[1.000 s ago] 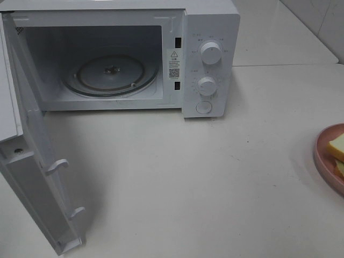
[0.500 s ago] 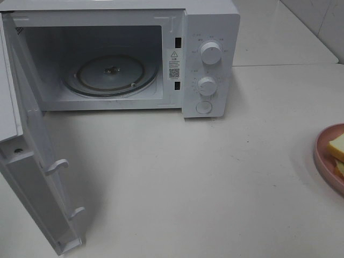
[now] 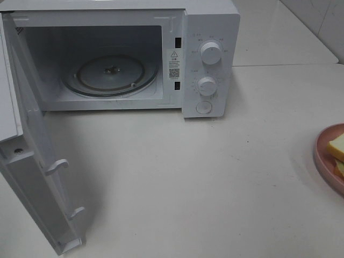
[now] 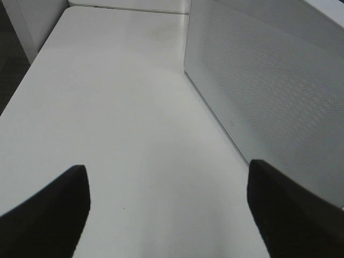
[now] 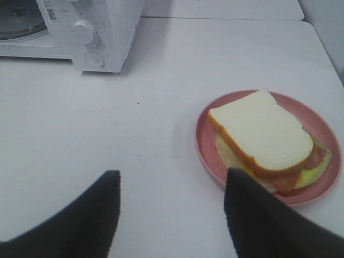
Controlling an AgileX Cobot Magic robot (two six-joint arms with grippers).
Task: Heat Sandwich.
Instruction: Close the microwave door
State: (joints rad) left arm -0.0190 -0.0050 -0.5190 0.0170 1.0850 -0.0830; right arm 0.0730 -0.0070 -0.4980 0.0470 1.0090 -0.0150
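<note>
The sandwich (image 5: 262,134), pale bread with yellow and red filling, lies on a round pink plate (image 5: 207,140). In the high view only its corner (image 3: 337,147) and the plate's rim (image 3: 321,161) show at the right edge. The white microwave (image 3: 209,32) stands at the back with its door (image 3: 37,177) swung open to the left and its glass turntable (image 3: 110,72) bare. My right gripper (image 5: 172,207) is open above the table, near the plate and apart from it. My left gripper (image 4: 166,207) is open above bare table beside the microwave's side wall (image 4: 269,86). Neither gripper shows in the high view.
The microwave's two knobs (image 3: 210,52) and its round button (image 3: 203,107) face the front. The open door juts out toward the front left. The table's edge (image 4: 32,64) runs along one side in the left wrist view. A tiled wall (image 3: 322,21) rises at the back right.
</note>
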